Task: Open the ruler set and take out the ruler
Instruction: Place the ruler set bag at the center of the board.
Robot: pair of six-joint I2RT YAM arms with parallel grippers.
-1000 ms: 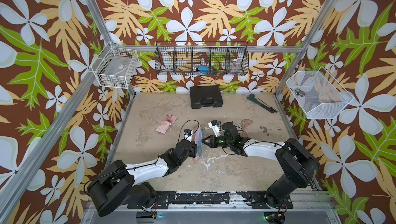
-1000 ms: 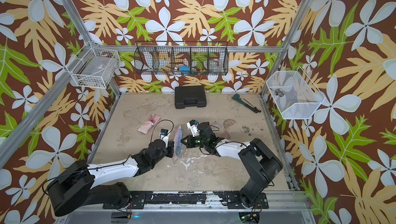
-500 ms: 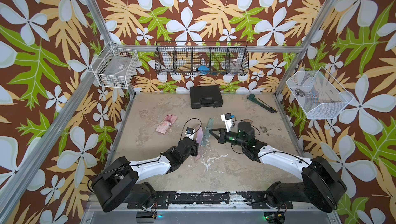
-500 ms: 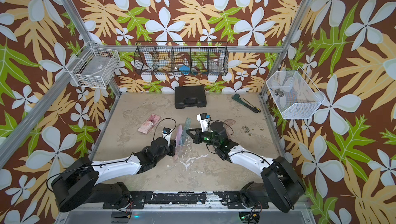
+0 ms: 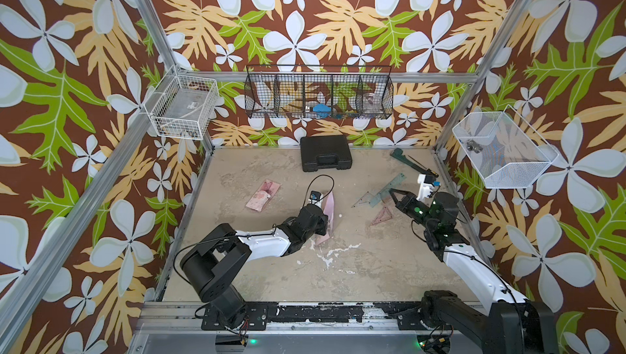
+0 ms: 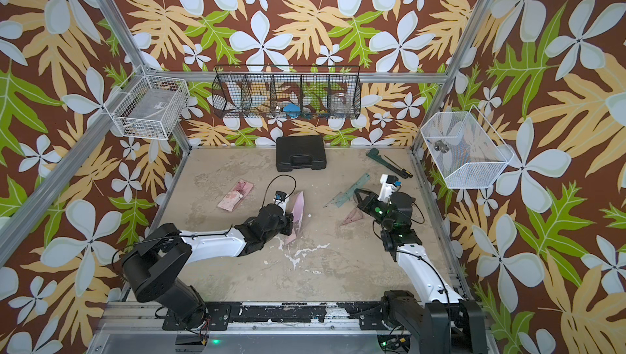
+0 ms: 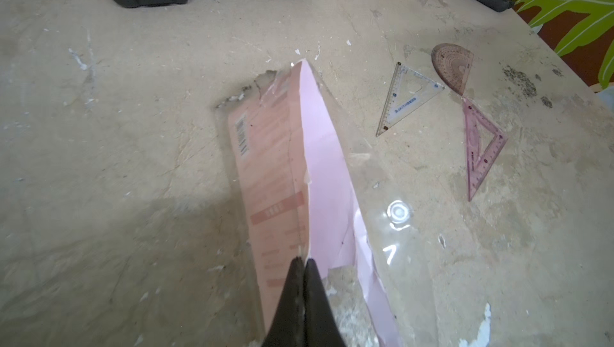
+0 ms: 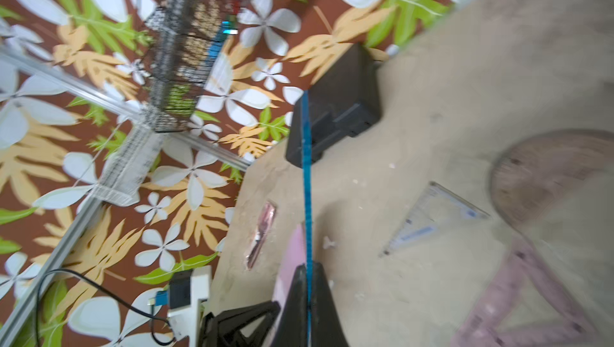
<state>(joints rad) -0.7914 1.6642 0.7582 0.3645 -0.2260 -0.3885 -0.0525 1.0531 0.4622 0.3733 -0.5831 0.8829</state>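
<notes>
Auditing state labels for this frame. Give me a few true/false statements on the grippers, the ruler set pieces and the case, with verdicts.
1. The left gripper is shut on the pink packet. True.
2. The right gripper is empty. False: it is shut on the blue ruler, seen edge-on in the right wrist view.
3. Both set squares are inside the packet. False: the clear set square and the pink set square lie on the table.
4. The black case at the back is closed. True.
</notes>
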